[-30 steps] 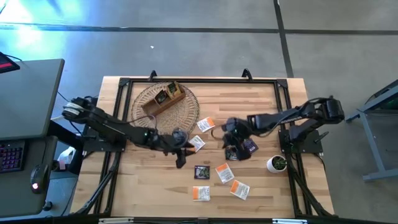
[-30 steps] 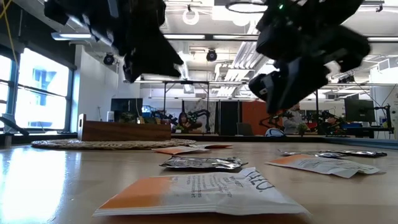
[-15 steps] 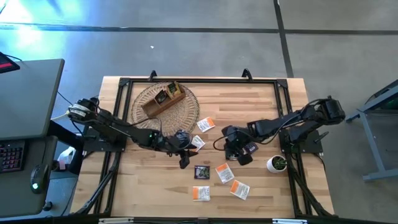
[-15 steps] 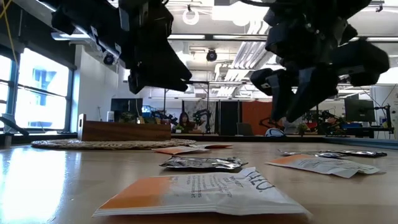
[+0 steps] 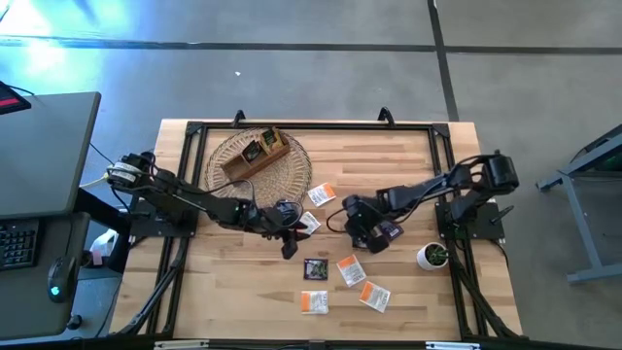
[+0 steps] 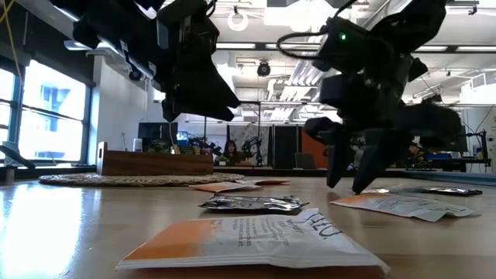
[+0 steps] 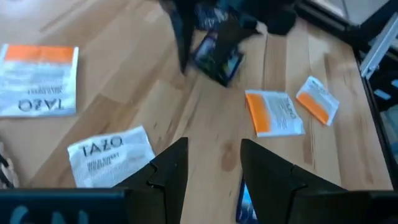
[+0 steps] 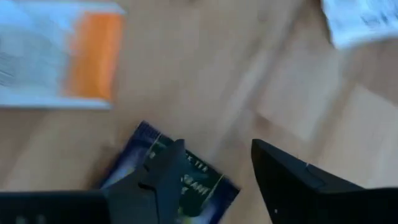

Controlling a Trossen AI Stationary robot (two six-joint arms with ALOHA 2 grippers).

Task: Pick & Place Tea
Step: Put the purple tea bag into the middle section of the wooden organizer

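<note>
Several tea sachets lie flat on the table's middle: white-and-orange ones and dark ones. My right gripper is open and low, fingers pointing down over a dark sachet; one fingertip stands over that sachet, the other over bare wood. My left gripper is open, up in the air beside a white sachet. Its wrist view shows the dark sachet ahead. My right gripper has its open fingertips down close to the table at the dark sachet. Whether they touch it I cannot tell.
A brown wooden box sits on a round woven mat at the far left. A small white plant pot stands near the right arm's base. A black frame runs around the table's edges. Bare wood lies along the near left.
My right gripper has come down from above the table to just over it and shifted slightly toward the table's left, its open fingers now pointing down at the dark sachet. My left gripper has crept a little toward the right. The sachets have not moved.
</note>
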